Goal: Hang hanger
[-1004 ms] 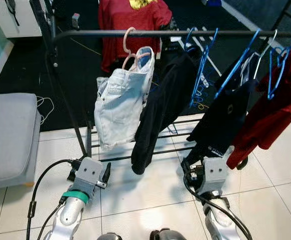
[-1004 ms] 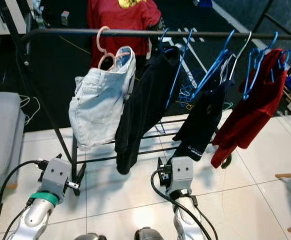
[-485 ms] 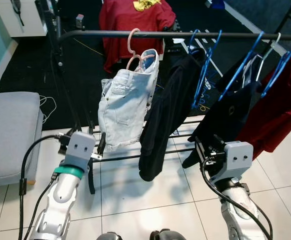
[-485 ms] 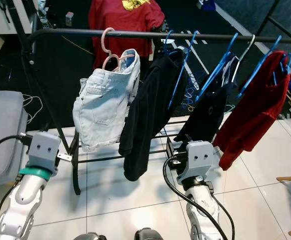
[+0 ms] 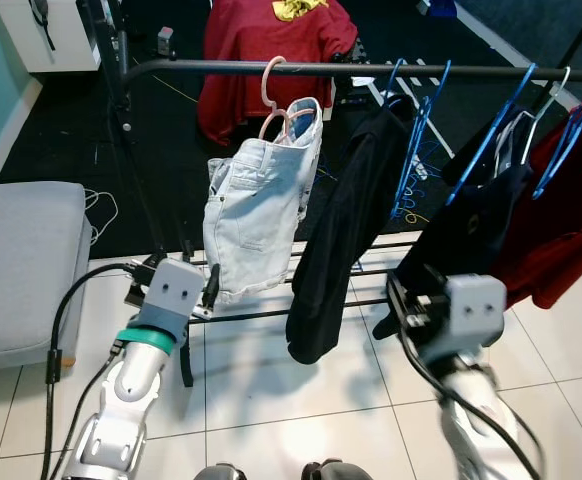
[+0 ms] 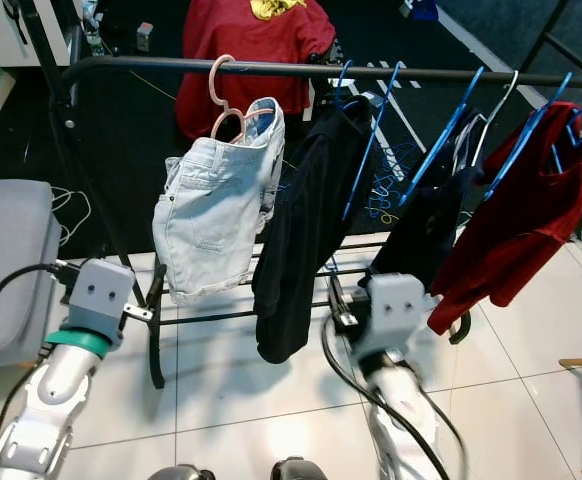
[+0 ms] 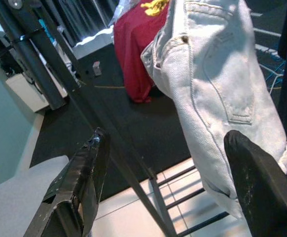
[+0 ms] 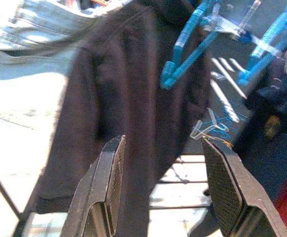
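A pink hanger hooks over the black rail and carries light denim shorts. Beside it a black garment hangs from a blue hanger; further right hang another black garment and a red one. My left gripper is low, just in front of the shorts' hem, and stands open and empty with its fingers wide apart. Held low before the black garments, my right gripper is blurred. Its fingers are open with nothing between them.
A grey cushioned seat stands at the left. The rack's upright post and lower bars stand in front of my left arm. Cables lie on the floor. A red garment lies behind the rack on dark flooring.
Both arms have come up from low near the floor toward the hanging clothes; the right arm is now blurred. The view has shifted slightly. The shorts still hang on the rail.
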Controlling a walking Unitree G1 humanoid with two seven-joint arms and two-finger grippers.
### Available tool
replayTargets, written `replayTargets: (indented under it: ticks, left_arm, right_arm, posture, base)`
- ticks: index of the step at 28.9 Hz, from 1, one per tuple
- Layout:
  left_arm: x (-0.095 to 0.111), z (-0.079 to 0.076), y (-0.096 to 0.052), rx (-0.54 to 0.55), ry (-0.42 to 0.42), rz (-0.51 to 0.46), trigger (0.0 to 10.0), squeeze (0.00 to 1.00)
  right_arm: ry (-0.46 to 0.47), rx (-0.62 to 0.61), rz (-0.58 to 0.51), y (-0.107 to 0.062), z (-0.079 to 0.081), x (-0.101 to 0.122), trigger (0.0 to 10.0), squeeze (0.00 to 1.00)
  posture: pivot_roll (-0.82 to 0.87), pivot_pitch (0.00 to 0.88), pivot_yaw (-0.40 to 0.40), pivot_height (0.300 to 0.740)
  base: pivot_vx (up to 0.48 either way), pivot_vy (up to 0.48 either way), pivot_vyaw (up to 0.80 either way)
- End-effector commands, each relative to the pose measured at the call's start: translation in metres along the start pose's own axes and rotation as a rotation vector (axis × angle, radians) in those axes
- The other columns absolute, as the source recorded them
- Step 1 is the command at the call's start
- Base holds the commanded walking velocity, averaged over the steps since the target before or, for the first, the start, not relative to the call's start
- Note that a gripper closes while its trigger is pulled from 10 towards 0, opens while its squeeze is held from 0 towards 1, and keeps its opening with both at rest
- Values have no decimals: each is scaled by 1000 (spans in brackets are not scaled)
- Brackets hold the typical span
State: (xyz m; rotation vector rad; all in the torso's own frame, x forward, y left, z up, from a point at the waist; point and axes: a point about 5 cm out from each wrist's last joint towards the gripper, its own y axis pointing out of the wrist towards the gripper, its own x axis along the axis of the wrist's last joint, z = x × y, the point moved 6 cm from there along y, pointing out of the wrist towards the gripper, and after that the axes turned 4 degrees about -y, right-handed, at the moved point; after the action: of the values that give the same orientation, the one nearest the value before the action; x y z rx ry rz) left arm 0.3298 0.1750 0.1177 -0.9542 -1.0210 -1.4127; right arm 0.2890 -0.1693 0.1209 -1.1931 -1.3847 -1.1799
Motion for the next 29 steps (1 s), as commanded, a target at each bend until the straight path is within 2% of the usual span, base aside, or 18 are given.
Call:
replayTargets:
  ticks: [1, 3, 5, 6, 7, 8, 12, 15, 20, 22, 29]
  left_arm:
    - [-1, -6, 5, -21, -29, 12, 10000, 0]
    - [-2, -10, 9, -30, -27, 9, 10000, 0]
    - [-3, -11, 10, -32, -25, 9, 10000, 0]
    - [1, -8, 9, 0, -42, -1, 10000, 0]
    - [1, -8, 9, 0, -42, -1, 10000, 0]
    - [4, -7, 9, 18, -56, -8, 10000, 0]
    - [8, -8, 8, 23, -62, -17, 10000, 0]
    - [13, -18, 6, -19, -68, -31, 10000, 0]
    - [15, -23, 5, -35, -82, -32, 10000, 0]
    - [15, -27, 3, -47, -98, -23, 10000, 0]
    - [15, -25, 6, -35, -108, -23, 10000, 0]
  right_arm:
    - [-1, 22, -15, 7, 4, 5, 10000, 0]
    - [-27, 30, -37, 17, 7, 8, 10000, 0]
    - [-33, 31, -40, 19, 7, 8, 10000, 0]
    - [-18, -29, -66, 27, -1, 16, 10000, 0]
    - [-18, -29, -66, 27, -1, 16, 10000, 0]
    - [30, -83, -79, 32, -9, 22, 10000, 0]
    - [65, -116, -87, 36, -14, 26, 10000, 0]
    - [47, -54, -81, 38, -4, 26, 10000, 0]
    - [43, -22, -72, 37, 1, 24, 10000, 0]
    - [64, 27, -51, 35, 13, 17, 10000, 0]
    - [43, 42, -38, 36, 17, 13, 10000, 0]
  posture:
    - [-94, 0, 15, 740]
    - [-94, 0, 15, 740]
    - [-94, 0, 15, 740]
    - [-85, 0, 9, 740]
    - [-85, 0, 9, 740]
    - [-82, 0, 8, 740]
    - [-81, 0, 3, 740]
    - [-81, 0, 3, 740]
    - [-76, 0, -1, 740]
    - [-71, 0, -6, 740]
    - [-75, 0, -7, 740]
  base:
    - [0, 0, 0]
    - [0, 0, 0]
    - [0, 0, 0]
    - [0, 0, 0]
    - [0, 0, 0]
    - [0, 0, 0]
    - [0, 0, 0]
    - [0, 0, 0]
    - [0, 0, 0]
    - [0, 0, 0]
    - [0, 0, 0]
